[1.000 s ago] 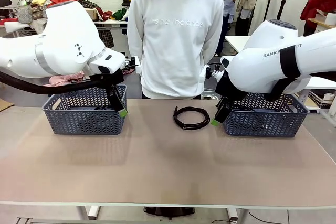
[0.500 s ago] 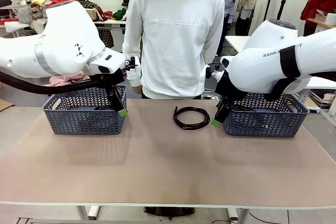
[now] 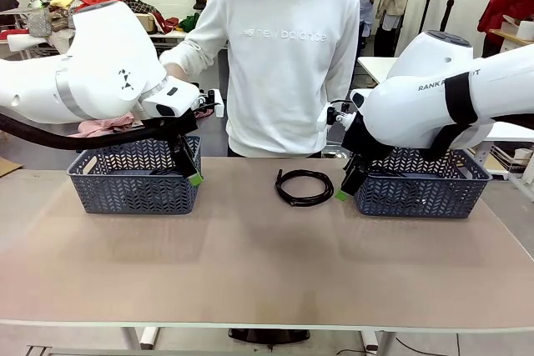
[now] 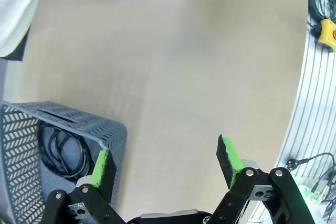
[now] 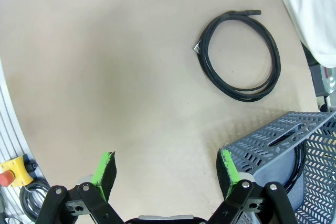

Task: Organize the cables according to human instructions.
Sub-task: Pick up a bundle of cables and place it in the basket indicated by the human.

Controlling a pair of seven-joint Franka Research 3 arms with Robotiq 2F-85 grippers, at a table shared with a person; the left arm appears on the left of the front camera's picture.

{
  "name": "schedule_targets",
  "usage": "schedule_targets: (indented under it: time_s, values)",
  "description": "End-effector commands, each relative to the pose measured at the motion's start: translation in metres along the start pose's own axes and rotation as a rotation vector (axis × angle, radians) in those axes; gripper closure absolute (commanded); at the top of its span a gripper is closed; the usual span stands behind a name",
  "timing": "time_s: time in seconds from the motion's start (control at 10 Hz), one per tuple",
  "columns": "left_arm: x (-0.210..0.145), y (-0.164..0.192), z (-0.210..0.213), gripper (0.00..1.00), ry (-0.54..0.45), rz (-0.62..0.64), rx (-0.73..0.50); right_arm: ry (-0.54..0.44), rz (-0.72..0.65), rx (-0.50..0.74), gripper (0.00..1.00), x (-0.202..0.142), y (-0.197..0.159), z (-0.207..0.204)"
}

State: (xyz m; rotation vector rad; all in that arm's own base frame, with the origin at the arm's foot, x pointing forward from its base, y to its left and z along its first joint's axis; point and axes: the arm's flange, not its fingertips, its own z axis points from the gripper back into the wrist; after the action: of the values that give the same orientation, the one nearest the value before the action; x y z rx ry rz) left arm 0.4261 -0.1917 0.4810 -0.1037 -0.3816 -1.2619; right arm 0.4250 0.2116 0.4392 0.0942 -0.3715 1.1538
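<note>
Both grippers are held wide open and empty: the left gripper point(image 4: 165, 163) is poised at the inner corner of the left basket point(image 3: 133, 192), the right gripper point(image 5: 167, 174) at the inner corner of the right basket point(image 3: 424, 195). One coiled cable point(image 3: 304, 187) is left loose on the table point(image 3: 250, 264), between the baskets and nearer the right one, just in front of the person point(image 3: 284, 56). Another coil point(image 4: 63, 148) is seen lying inside the left basket, and a loop of cord point(image 5: 300, 161) inside the right basket.

Several failures are judged possible from here. A basket wall could be struck or dragged by a finger point(image 5: 227, 170) if either arm is moved sideways before being lifted, since the pads are set so close to the corners. The thin loose coil could be pinched by a single strand only, so that it unwinds or slips when raised. The person's raised arm point(image 3: 193, 54) is close to the left arm, so contact is possible, and the instruction could be misread and the wrong basket chosen.
</note>
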Motion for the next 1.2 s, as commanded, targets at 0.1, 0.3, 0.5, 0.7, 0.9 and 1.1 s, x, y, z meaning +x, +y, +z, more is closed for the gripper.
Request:
schedule_targets:
  time_s: [0.1, 0.3, 0.5, 0.7, 0.9, 1.1]
  values:
    - [-0.0008, 0.0018, 0.0006, 0.0, 0.001, 0.003, 0.001, -0.001, -0.002, -0.008, 0.0, 0.0, -0.0006, 0.0008]
    - [-0.0008, 0.0018, 0.0006, 0.0, 0.001, 0.003, 0.001, -0.001, -0.002, -0.008, 0.0, 0.0, -0.0006, 0.0008]
    - [-0.0008, 0.0018, 0.0006, 0.0, 0.001, 0.003, 0.001, -0.001, -0.002, -0.008, 0.0, 0.0, -0.0006, 0.0008]
    - [-0.0008, 0.0018, 0.0006, 0.0, 0.001, 0.003, 0.001, -0.001, -0.002, -0.008, 0.0, 0.0, -0.0006, 0.0008]
    - [-0.0008, 0.0018, 0.0006, 0.0, 0.001, 0.003, 0.001, -0.001, -0.002, -0.008, 0.0, 0.0, -0.0006, 0.0008]
    - [-0.0008, 0.0018, 0.0006, 0.0, 0.001, 0.003, 0.001, -0.001, -0.002, -0.008, 0.0, 0.0, -0.0006, 0.0008]
